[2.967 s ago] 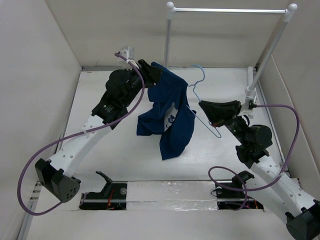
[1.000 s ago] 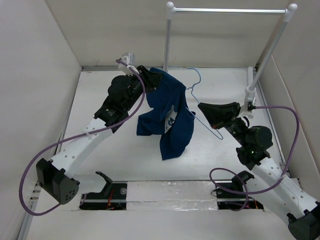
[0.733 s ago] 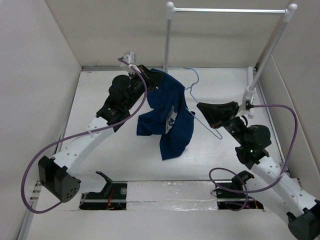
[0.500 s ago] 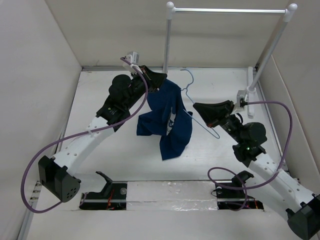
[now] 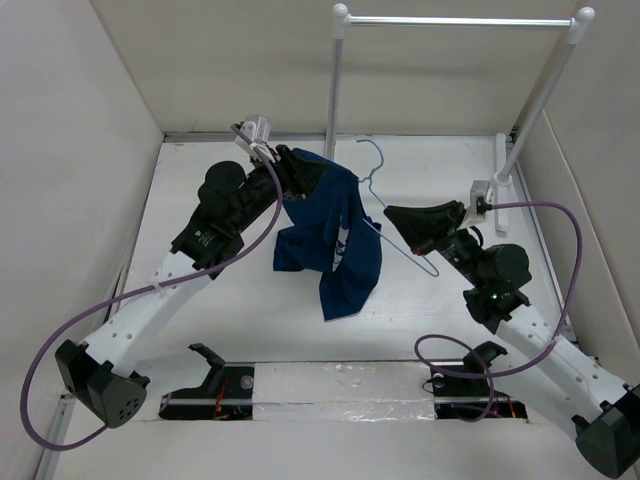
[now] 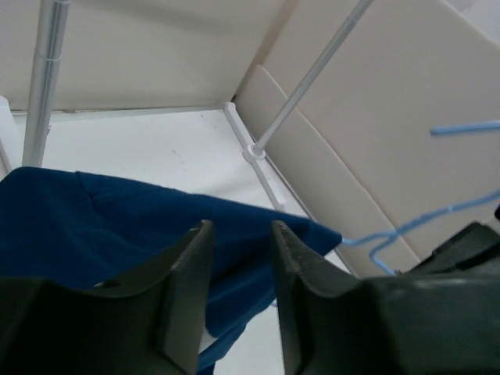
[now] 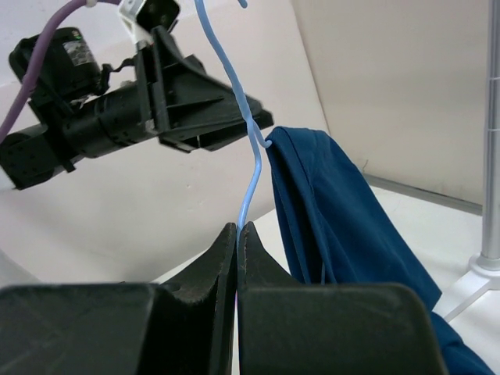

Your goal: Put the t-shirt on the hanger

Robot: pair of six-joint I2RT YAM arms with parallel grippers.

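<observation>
The dark navy t-shirt (image 5: pixel 345 250) hangs in mid-air, draped by its upper part over one arm of the pale blue wire hanger (image 5: pixel 410 252); its white label shows at mid-height. My right gripper (image 5: pixel 392 213) is shut on the hanger's wire (image 7: pixel 250 180), holding it up with the hook towards the back. My left gripper (image 5: pixel 305 172) is at the shirt's top left edge, jaws apart. In the left wrist view the fabric (image 6: pixel 117 211) lies just beyond the open fingertips (image 6: pixel 201 234), and the hanger (image 6: pixel 469 126) shows at the right. The shirt (image 7: pixel 336 211) hangs left of the wire.
The white garment rail (image 5: pixel 455 20) stands at the back right, with one post (image 5: pixel 333 90) just behind the shirt and a foot (image 5: pixel 500 165) near my right arm. Cream walls enclose the white table (image 5: pixel 200 300). Arm cradles (image 5: pixel 215 372) sit in the near slot.
My left arm has moved a little towards the front and its jaws now stand apart at the shirt. My right gripper carried the hanger leftward, further into the shirt.
</observation>
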